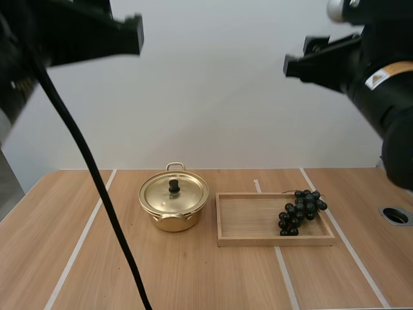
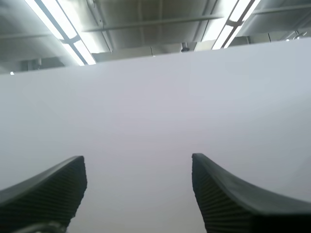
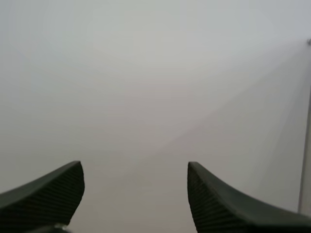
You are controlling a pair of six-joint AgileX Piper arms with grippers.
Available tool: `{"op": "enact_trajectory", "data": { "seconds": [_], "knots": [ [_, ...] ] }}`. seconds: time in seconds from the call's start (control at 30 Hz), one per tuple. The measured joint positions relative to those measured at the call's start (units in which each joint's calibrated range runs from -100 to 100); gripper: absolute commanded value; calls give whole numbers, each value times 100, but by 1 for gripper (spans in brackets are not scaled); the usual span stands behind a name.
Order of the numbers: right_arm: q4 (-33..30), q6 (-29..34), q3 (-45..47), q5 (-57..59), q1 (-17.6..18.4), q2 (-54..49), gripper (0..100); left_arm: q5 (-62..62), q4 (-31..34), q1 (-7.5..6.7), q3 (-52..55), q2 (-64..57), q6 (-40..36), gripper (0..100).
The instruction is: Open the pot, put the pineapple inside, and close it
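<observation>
A gold pot (image 1: 173,208) stands at the middle of the wooden table, its lid (image 1: 174,192) on, with a black knob on top. To its right, a bunch of dark grapes (image 1: 301,210) lies at the right end of a wooden tray (image 1: 248,218). No pineapple is in sight. Both arms are raised high above the table, the left arm (image 1: 84,29) over the left side, the right arm (image 1: 361,61) over the right. My left gripper (image 2: 138,167) is open and holds nothing, facing a white wall. My right gripper (image 3: 135,172) is likewise open with nothing between its fingers.
White tape lines (image 1: 80,240) cross the tabletop. A round dark hole (image 1: 395,215) sits in the table near its right edge. Bare wood lies in front of the pot and the tray.
</observation>
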Motion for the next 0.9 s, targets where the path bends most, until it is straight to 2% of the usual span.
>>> {"op": "enact_trajectory", "data": {
  "seconds": [0.2, 0.4, 0.47, 0.67, 0.9],
  "knots": [
    [-109, -49, 1495, -2, 0, -354, 100, -88, 286, 0, 1473, -847, -9, 100],
    [-418, -91, 2329, 291, 0, -590, 100, -73, 366, 0, 2529, -981, -316, 100],
    [-464, -91, 2539, 569, 0, -657, 100, -73, 377, -20, 2811, -981, -400, 100],
    [-534, -110, 2894, 970, 0, -1264, 100, -73, 697, -245, 3383, -1204, -455, 100],
    [-243, -110, 2908, 1092, 0, -2494, 100, -73, 1036, -304, 3719, -1373, -582, 100]
  ]
}}
